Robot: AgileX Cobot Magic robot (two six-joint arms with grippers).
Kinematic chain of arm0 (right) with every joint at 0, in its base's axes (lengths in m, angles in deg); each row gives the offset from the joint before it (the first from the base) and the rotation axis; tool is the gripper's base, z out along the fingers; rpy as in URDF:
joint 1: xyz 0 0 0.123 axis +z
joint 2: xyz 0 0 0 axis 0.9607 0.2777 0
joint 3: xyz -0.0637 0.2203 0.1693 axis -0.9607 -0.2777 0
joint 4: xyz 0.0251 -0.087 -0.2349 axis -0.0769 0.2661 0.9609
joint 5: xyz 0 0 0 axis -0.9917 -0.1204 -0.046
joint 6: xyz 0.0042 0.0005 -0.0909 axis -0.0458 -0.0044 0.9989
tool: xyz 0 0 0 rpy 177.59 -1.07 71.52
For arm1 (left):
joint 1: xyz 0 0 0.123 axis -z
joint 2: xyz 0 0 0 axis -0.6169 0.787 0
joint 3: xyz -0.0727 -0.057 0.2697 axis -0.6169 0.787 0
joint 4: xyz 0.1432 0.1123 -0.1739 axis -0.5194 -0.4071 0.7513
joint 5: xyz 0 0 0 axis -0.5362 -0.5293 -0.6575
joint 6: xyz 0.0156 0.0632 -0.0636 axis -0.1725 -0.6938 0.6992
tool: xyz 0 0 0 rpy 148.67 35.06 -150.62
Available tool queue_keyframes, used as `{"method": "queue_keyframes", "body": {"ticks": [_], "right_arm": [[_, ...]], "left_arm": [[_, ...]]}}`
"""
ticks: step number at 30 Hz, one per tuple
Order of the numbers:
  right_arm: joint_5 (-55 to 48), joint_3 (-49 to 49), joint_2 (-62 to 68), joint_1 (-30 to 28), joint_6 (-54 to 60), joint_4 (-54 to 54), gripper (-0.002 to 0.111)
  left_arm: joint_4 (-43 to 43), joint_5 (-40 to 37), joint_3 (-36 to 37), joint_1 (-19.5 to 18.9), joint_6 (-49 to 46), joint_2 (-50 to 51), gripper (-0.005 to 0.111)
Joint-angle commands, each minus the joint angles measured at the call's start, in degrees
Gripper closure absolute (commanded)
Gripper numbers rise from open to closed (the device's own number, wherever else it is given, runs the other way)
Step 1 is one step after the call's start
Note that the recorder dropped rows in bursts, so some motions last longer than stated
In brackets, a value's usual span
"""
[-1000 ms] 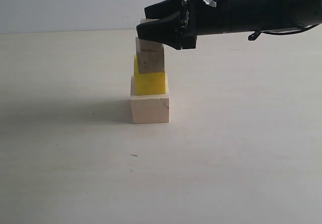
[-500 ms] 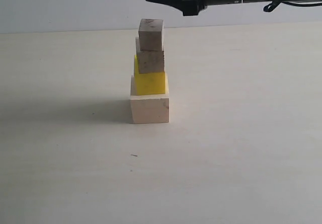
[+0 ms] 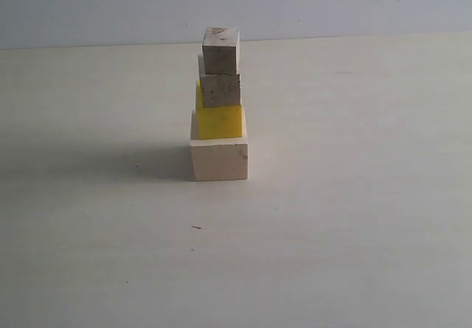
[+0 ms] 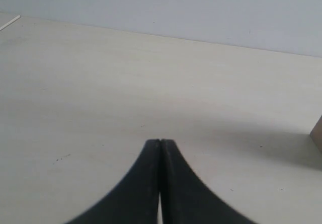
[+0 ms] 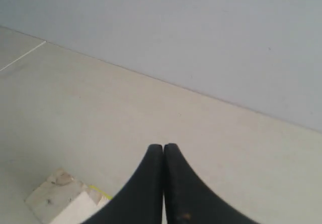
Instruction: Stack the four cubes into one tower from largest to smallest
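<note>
Here the tower point(image 3: 220, 121) rises pale, yellow, then bare wood, staggered.

soft, slightly dim light from the right, the tower point(image 3: 220, 107) throwing a long faint shadow point(image 3: 110, 164) leftward

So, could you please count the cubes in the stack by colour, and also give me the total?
Yellow: 1, the yellow cube, second from the bottom.
Bare wood: 3, the bottom cube, the third cube and the top cube.
Total: 4
</note>
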Motion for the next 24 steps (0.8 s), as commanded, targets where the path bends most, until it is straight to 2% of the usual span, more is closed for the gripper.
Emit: {"method": "queue_keyframes", "body": {"ticks": [1,6,19,21,24], "right_arm": [[1.68,-8.09,-3.52,0.01,-4.31,-0.88,0.108],[1.31,-12.73,-3.26,0.01,-4.31,-2.77,0.108],[-3.67,-13.23,-3.17,0.01,-4.31,-2.64,0.108],[-3.67,-13.23,-3.17,0.01,-4.31,-2.64,0.108],[-3.65,-13.23,-3.17,0.01,-4.19,-3.24,0.108]], "left_arm": [[-0.08,0.33,0.15,0.36,0.02,-0.36,0.107],[-0.08,0.33,0.15,0.36,0.02,-0.36,0.107],[-0.08,0.33,0.15,0.36,0.02,-0.36,0.107],[-0.33,2.66,0.15,0.34,0.02,-0.36,0.107],[1.67,11.58,0.15,0.34,0.02,-0.36,0.107]]}}
